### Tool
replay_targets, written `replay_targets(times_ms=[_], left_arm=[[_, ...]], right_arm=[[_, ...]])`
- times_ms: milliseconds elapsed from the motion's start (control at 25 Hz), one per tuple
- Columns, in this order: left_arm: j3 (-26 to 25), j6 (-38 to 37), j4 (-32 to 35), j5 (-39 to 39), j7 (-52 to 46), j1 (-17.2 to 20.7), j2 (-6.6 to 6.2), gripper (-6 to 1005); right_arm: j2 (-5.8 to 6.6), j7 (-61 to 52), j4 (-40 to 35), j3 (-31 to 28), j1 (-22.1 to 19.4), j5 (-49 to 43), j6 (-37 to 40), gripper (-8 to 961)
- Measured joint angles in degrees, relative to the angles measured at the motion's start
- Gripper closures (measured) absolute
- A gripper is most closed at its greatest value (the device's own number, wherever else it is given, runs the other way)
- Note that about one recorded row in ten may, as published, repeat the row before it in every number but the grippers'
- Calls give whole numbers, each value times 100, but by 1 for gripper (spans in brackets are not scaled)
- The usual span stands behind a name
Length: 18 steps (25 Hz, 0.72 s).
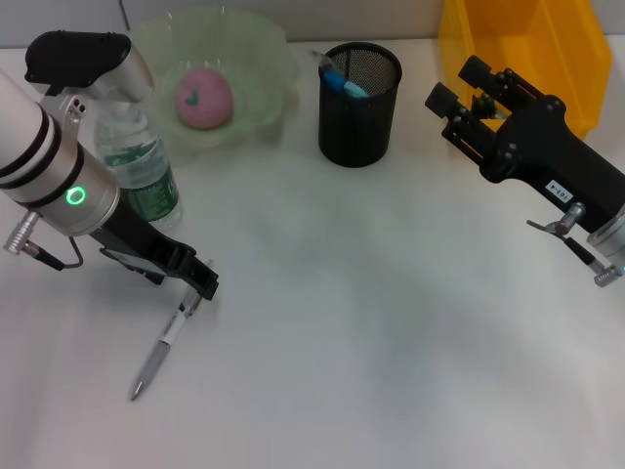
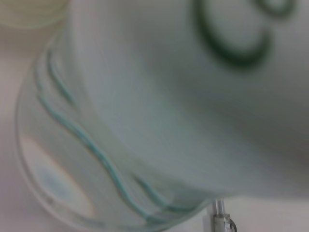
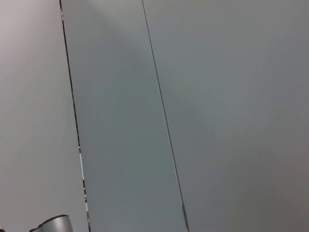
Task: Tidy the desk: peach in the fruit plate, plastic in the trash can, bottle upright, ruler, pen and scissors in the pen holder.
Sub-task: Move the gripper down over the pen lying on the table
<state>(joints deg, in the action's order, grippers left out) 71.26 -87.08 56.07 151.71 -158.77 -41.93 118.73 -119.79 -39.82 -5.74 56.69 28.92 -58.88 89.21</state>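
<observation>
Pen (image 1: 164,344) lies on the desk, its upper end at left tool (image 1: 198,283)

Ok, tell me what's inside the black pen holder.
A blue-tipped item pokes above the rim of the pen holder, leaning toward the left side. Whatever sits lower is hidden by the mesh wall, so I cannot tell what else is inside.

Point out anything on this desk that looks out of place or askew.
One thing: the pen lies loose on the desk near the left gripper instead of in the pen holder. The peach sits in the fruit plate; the bottle stands upright.
</observation>
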Motion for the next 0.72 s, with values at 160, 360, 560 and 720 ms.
replay_targets(times_ms=[160,360,560,720], left_arm=[[2,5,0,-24,8,-8,1,225],[45,37,0,-41,18,-41,11,225],[158,61,-8,-38,23,-56,11,225],[217,45,-9,-16,25,-67,9,225]], right_arm=[[4,1,-1,0,6,0,-18,369],[7,-21,-19,-1,21,0,-76,369],[9,-37,-24,-8,30,0,-79,369],[9,-42,-24,-10,39,0,-120,369]])
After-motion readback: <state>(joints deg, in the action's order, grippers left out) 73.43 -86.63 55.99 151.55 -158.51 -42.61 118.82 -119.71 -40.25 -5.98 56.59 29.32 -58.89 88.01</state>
